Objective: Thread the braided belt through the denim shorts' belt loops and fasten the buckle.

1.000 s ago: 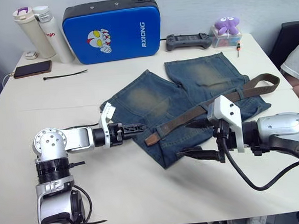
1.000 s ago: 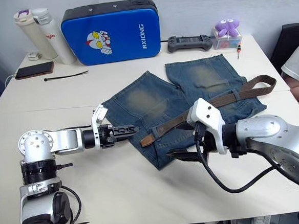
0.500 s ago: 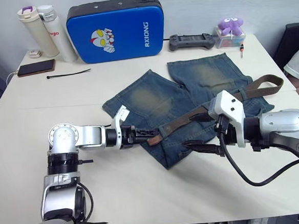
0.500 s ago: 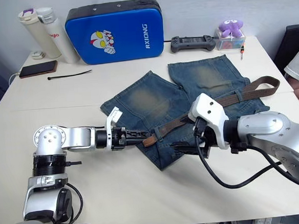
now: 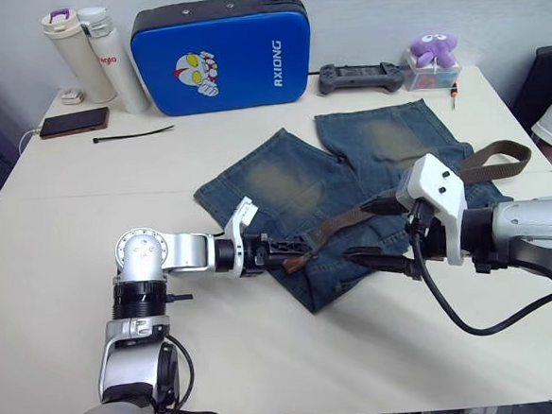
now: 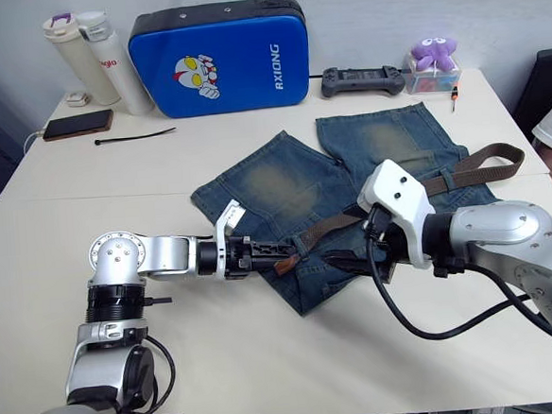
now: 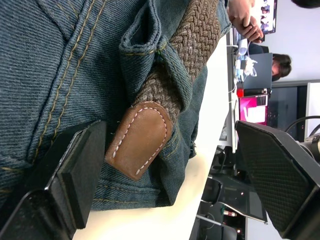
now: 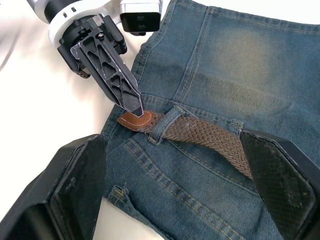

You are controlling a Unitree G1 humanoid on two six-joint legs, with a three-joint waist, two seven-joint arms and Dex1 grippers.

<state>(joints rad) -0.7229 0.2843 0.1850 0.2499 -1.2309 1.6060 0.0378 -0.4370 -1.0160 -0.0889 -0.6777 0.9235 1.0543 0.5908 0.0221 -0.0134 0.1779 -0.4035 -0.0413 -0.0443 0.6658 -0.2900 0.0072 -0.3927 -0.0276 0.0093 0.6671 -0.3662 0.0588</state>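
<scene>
Left gripper [image 8: 131, 102] fingers spread around the belt [image 8: 210, 137] tip poking through a loop [image 8: 165, 122], right gripper [image 5: 372, 231] wide open over the shorts [image 5: 284, 183]

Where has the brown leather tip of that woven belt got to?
The brown leather tip lies on the faded blue denim shorts' waistband, just past a denim belt loop, between the left hand's open fingers.

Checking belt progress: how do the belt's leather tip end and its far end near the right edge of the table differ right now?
The leather tip is smooth, stitched, rounded leather; the far end is woven braid folded into a loop. The tip has just passed through a belt loop on the denim shorts, with the left pincer at it; the far end lies free beyond the shorts. Both are brown parts of one braided belt.
</scene>
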